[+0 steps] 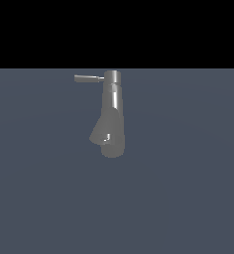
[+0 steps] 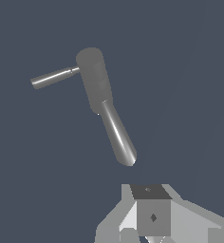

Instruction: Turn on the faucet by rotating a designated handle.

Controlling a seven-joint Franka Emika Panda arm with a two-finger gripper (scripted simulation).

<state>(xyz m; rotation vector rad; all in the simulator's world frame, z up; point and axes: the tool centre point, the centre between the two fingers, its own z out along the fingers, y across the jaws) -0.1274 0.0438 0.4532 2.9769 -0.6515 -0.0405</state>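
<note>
The grey metallic faucet (image 1: 112, 116) stands on the dark floor in the exterior view, with its cylindrical cap at the top and its widened spout end below. The thin handle (image 1: 88, 78) sticks out of the cap towards the exterior view's left. My gripper does not show in the exterior view. In the wrist view the faucet (image 2: 100, 90) and its handle (image 2: 53, 77) lie ahead of my gripper (image 2: 151, 192). The gripper's fingers (image 2: 153, 216) look pressed together as one block. It holds nothing and is apart from the faucet, nearest its shiny narrow end.
A flat dark grey-blue floor (image 1: 188, 198) surrounds the faucet on all sides. A black band fills the top of the exterior view.
</note>
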